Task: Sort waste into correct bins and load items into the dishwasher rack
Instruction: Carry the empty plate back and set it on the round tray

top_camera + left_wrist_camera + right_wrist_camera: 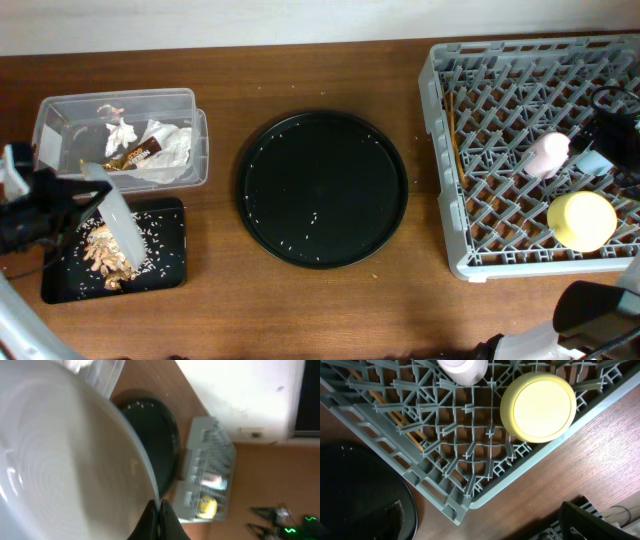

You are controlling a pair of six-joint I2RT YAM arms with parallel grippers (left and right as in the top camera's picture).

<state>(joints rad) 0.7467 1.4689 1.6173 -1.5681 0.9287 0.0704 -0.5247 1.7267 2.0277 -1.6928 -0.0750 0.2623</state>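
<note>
Overhead: plate [118,215] tipped steeply over tray [60,285], above scraps [105,255]. Left gripper [80,195] pinches its rim. A thin rim hold could slip, dropping the plate or scattering rice onto the table.

Left wrist: jaws closed on the rim; plate pale, glossy, looks clean.

Right wrist: bowl [537,407] upturned in rack [445,490]. Right gripper [602,132]: open.

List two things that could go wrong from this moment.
1. The left gripper pinches the tilted plate only by its rim, so it might slip onto the black tray.
2. Rice grains scattered on the round tray may be left unsorted.
</note>
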